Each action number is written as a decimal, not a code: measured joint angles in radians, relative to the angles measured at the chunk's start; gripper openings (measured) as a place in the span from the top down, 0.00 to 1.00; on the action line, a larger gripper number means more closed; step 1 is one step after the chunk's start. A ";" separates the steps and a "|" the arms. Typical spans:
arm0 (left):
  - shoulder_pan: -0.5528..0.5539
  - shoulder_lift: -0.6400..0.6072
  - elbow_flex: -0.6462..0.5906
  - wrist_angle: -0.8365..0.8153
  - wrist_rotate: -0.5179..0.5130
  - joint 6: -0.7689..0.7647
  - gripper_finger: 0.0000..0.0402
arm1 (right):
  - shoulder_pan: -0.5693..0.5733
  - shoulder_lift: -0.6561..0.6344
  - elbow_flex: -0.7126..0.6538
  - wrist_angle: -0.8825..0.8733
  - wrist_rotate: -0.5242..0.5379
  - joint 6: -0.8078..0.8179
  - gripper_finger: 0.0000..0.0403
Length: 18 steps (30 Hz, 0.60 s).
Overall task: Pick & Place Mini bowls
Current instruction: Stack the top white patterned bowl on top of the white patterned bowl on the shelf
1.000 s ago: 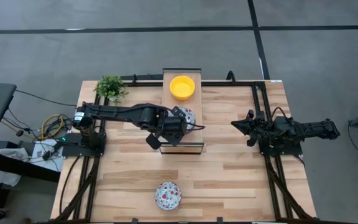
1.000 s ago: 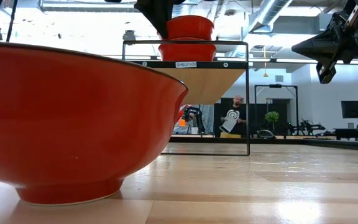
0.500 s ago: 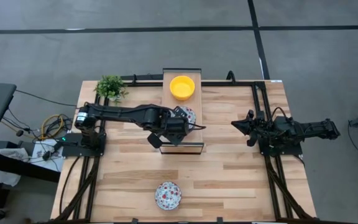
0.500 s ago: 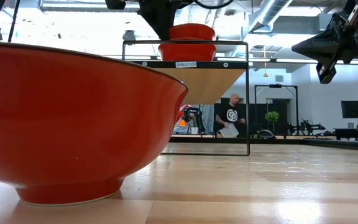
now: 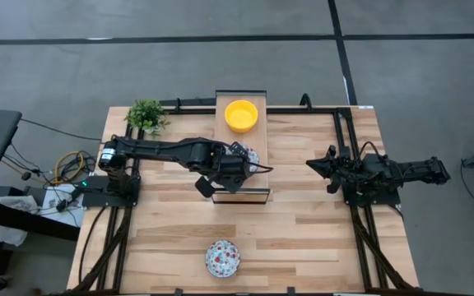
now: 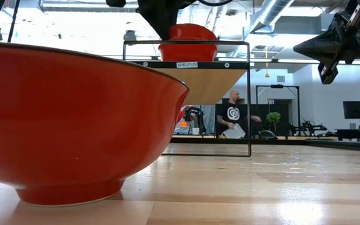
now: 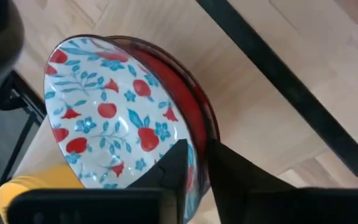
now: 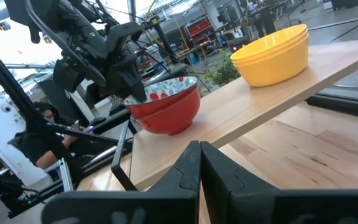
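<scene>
A wooden shelf (image 5: 261,136) stands at the table's far middle. On it sit a stack of yellow mini bowls (image 5: 241,115) and a floral bowl with a red outside (image 5: 250,154), nested in another red-sided bowl (image 8: 166,118). My left gripper (image 5: 237,162) is opening on the upper floral bowl. A third floral bowl (image 5: 222,258) rests on its foot near the table's near edge. My right gripper (image 5: 311,164) hangs shut above the table's right side, touching nothing. My left gripper straddles the upper floral bowl's rim (image 7: 188,163) on the side toward the near edge, with one finger (image 7: 176,158) inside the bowl and one (image 7: 232,171) outside on its red wall. The fingers come slanting down from the left and near side. The bowl sits slightly tilted in the bowl beneath.
A small green potted plant (image 5: 146,115) stands at the table's far left corner. The shelf's black metal frame (image 6: 250,100) rises from the table. The third floral bowl fills the low view's left (image 6: 74,119). A person (image 6: 233,119) moves in the room behind.
My left gripper has moved down, carrying the floral bowl from just above the other red-sided bowl on the shelf into it; the two now sit nested. The right arm has kept still.
</scene>
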 joint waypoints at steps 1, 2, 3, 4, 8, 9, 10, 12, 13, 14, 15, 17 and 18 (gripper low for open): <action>0.000 0.000 0.000 0.000 -0.001 0.000 0.83 | 0.000 0.000 0.000 0.000 0.000 0.000 1.00; 0.000 0.000 0.000 0.000 -0.002 0.000 0.82 | 0.000 0.000 0.000 0.000 0.000 0.000 1.00; 0.000 0.000 0.000 0.000 -0.007 0.000 0.80 | 0.000 0.000 0.000 0.000 0.000 0.000 1.00; 0.000 0.000 0.000 0.000 -0.020 0.000 0.79 | 0.000 0.000 0.000 0.000 0.000 0.000 1.00; -0.009 -0.006 0.000 -0.003 -0.059 0.000 0.75 | 0.000 0.000 0.000 0.000 0.000 0.000 1.00; -0.011 -0.008 0.000 -0.002 -0.060 0.001 0.74 | 0.000 0.000 0.000 0.000 0.000 0.000 1.00; -0.013 -0.014 0.000 -0.002 -0.059 0.002 0.73 | 0.000 0.000 0.000 0.000 0.000 0.000 1.00; -0.016 -0.023 0.000 0.005 -0.063 0.001 0.73 | 0.000 0.000 0.000 0.000 0.000 -0.001 1.00; -0.016 -0.033 0.000 0.005 -0.064 0.001 0.72 | 0.000 0.000 0.000 0.000 0.000 -0.001 1.00; -0.016 -0.039 0.000 0.006 -0.064 0.001 0.72 | 0.000 0.000 0.000 0.000 0.000 -0.001 1.00; -0.016 -0.049 0.000 0.010 -0.065 0.001 0.72 | 0.000 0.000 0.000 0.000 0.000 -0.001 1.00; -0.016 -0.068 0.000 0.016 -0.063 -0.001 0.72 | 0.000 0.000 0.000 0.000 0.000 -0.001 1.00; -0.016 -0.081 0.000 0.029 -0.061 -0.003 0.72 | 0.000 0.000 0.000 0.000 0.000 -0.001 1.00</action>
